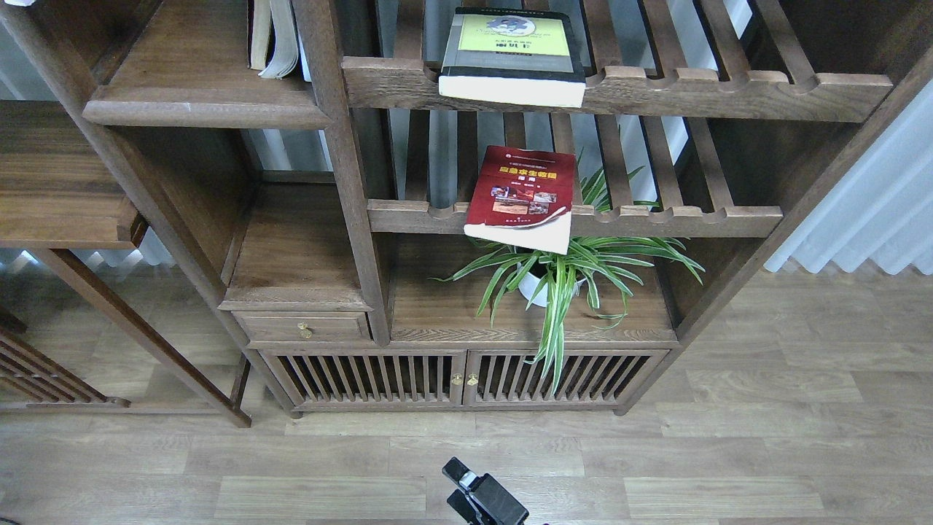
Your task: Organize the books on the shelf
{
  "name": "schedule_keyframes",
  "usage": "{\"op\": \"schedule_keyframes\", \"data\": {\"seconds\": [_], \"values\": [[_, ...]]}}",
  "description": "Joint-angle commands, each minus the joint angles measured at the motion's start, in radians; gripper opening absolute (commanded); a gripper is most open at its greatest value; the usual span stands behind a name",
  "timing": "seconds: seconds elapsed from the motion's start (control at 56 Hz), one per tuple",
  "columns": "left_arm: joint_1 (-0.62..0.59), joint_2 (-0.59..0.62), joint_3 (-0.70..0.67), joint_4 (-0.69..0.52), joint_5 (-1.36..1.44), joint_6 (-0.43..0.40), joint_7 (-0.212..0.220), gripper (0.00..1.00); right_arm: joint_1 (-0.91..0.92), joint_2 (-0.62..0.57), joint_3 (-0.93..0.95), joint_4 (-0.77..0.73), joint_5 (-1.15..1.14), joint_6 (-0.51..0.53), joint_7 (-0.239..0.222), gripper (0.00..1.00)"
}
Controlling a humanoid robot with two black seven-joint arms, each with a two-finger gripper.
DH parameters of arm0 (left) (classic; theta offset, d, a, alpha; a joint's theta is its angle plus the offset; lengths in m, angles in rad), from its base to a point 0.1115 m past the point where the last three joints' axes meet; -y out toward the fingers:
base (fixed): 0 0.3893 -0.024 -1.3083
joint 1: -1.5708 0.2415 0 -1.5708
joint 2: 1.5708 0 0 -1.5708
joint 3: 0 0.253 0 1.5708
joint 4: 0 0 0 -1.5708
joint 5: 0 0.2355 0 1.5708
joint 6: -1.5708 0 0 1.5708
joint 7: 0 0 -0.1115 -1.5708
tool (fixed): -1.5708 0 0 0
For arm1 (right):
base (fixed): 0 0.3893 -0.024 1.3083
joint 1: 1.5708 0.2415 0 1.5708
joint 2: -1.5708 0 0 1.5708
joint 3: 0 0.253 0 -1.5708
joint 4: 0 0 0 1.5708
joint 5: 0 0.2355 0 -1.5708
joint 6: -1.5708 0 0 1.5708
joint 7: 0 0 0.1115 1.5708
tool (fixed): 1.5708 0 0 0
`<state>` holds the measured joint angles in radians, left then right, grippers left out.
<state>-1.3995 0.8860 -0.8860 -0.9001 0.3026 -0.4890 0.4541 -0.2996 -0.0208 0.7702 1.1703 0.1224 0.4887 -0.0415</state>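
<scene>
The thick yellow-green and black book point(514, 51) lies flat on the upper slatted shelf, its page edge over the front rail. The dark red book point(525, 193) lies flat on the middle slatted shelf and overhangs the rail, its lower cover corner curled. The solid dark brown shelf point(197, 109) with a rounded front edge is at the upper left. Only a white sliver point(14, 2), perhaps the lavender-white book, shows at the top left corner. A black arm end point(474, 496), likely my right gripper, shows at the bottom centre; its fingers cannot be told apart. My left gripper is out of view.
Cream-beige books with fanned pages point(273, 36) stand at the back right of the solid shelf. A spider plant in a white pot point(554, 277) stands under the red book. A drawer point(302, 328) and slatted doors point(459, 375) are below. A side table point(58, 189) stands left.
</scene>
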Motion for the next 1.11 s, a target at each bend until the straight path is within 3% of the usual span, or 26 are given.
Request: {"op": "schedule_keyframes", "data": {"seconds": [0.0, 0.232, 0.5, 0.696, 0.929, 1.0, 1.036, 1.071, 1.089], "values": [[0.000, -0.099, -0.033, 0.043, 0.102, 0.000, 0.000, 0.07, 0.016, 0.021, 0.010, -0.003, -0.001, 0.000, 0.000, 1.00], [-0.013, -0.251, -0.080, 0.127, 0.214, 0.000, -0.005, 0.07, 0.118, 0.021, 0.124, 0.000, 0.005, 0.000, 0.011, 1.00], [-0.049, -0.337, -0.096, 0.210, 0.271, 0.000, -0.014, 0.07, 0.191, 0.021, 0.162, 0.009, 0.005, 0.000, 0.012, 1.00], [-0.073, -0.447, -0.119, 0.346, 0.322, 0.000, -0.074, 0.07, 0.241, 0.021, 0.149, 0.043, 0.005, 0.000, 0.014, 1.00], [-0.072, -0.518, -0.148, 0.405, 0.366, 0.000, -0.081, 0.09, 0.310, 0.021, 0.095, 0.045, 0.006, 0.000, 0.017, 1.00], [-0.072, -0.519, -0.146, 0.403, 0.366, 0.000, -0.091, 0.16, 0.321, 0.021, 0.089, 0.046, 0.006, 0.000, 0.017, 1.00], [-0.072, -0.519, -0.145, 0.403, 0.365, 0.000, -0.094, 0.24, 0.326, 0.021, 0.087, 0.046, 0.006, 0.000, 0.017, 1.00], [-0.072, -0.519, -0.140, 0.402, 0.365, 0.000, -0.094, 0.39, 0.327, 0.021, 0.087, 0.046, 0.006, 0.000, 0.017, 1.00], [-0.072, -0.519, -0.139, 0.397, 0.363, 0.000, -0.094, 0.53, 0.330, 0.021, 0.084, 0.046, 0.006, 0.000, 0.017, 1.00]]}}
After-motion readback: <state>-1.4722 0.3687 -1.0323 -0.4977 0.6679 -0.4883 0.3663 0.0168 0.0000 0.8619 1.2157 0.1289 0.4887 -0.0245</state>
